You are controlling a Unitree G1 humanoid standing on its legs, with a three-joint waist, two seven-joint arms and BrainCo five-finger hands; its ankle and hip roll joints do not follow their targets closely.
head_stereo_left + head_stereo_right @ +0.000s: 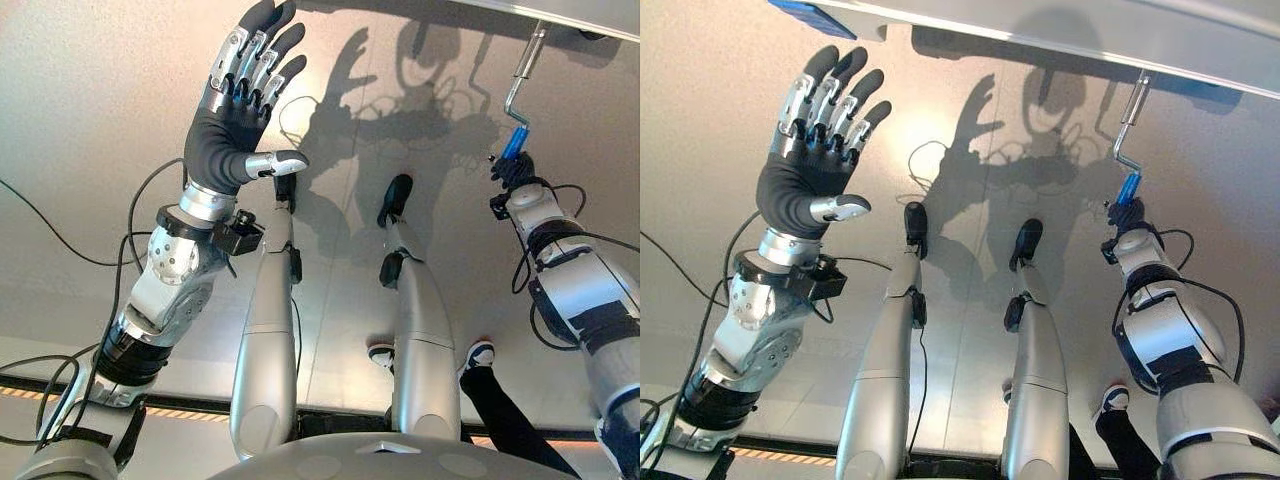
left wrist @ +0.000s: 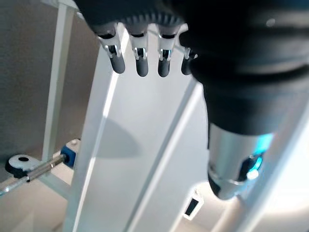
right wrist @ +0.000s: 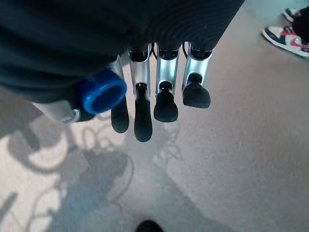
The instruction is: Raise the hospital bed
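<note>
The hospital bed's white frame runs along the far edge of the eye views. A bent metal crank hangs from it at the right, ending in a blue grip. My right hand is shut on that grip; in the right wrist view the grip's blue end pokes out beside the curled fingers. My left hand is raised at the left, open with fingers spread, holding nothing. In the left wrist view its straight fingers point at the bed's white panel.
A person in dark trousers and sneakers stands close behind at the right; the sneakers also appear in the right wrist view. The same crank, with a blue collar, sticks out by the bed frame. A blue corner piece sits on the bed's left end.
</note>
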